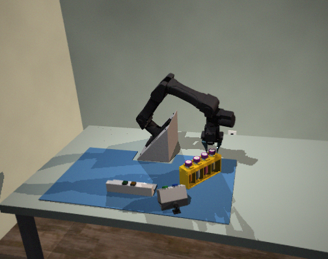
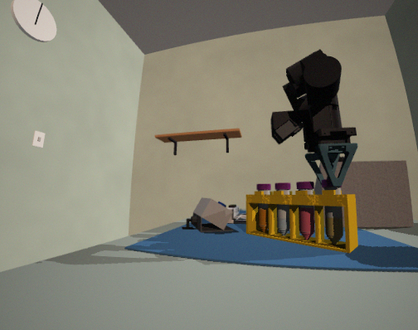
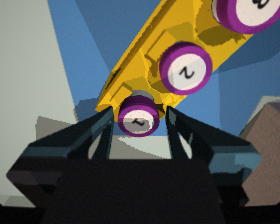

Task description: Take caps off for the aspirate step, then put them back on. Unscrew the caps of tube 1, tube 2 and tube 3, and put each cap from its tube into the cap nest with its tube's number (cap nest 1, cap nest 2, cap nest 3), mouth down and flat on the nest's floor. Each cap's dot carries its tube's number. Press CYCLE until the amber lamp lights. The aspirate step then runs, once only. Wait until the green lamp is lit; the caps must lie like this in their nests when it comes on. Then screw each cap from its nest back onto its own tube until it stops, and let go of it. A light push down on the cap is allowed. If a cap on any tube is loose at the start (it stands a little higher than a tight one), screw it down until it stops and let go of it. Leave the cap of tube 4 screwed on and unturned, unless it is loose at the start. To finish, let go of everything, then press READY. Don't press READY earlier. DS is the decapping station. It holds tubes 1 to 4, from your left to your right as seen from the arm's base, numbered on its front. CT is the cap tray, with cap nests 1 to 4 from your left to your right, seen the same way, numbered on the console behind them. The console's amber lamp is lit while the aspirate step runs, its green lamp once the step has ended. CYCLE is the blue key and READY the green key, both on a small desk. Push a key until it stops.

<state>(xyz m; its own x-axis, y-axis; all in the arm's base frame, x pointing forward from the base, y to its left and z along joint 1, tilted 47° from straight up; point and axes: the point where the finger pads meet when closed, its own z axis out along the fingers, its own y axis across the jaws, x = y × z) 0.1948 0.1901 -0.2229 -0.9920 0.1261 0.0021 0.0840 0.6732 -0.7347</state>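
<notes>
The yellow decapping station point(image 1: 184, 176) point(image 2: 300, 200) point(image 3: 141, 65) holds four tubes with purple caps. My gripper point(image 1: 212, 147) point(image 2: 330, 182) point(image 3: 139, 111) points down over the end tube, with its fingers on either side of cap 1 point(image 3: 138, 120) point(image 1: 212, 151). A thin gap shows on each side of the cap, so the gripper is open around it. A bit of grey tube neck shows beside cap 1 in the wrist view. Cap 2 point(image 3: 185, 68) point(image 1: 204, 155) point(image 2: 304, 185), cap 3 point(image 3: 251, 10) point(image 1: 196, 159) point(image 2: 283, 186) and cap 4 point(image 1: 188, 163) point(image 2: 264, 187) sit on their tubes.
The grey console point(image 1: 129, 188) with two dark lamps stands at the mat's front. The small key desk point(image 1: 172, 195) point(image 2: 211, 213) is next to it, with a green key point(image 1: 164, 187) and a blue key point(image 1: 174, 185). A grey wedge point(image 1: 164, 143) stands by the arm's base.
</notes>
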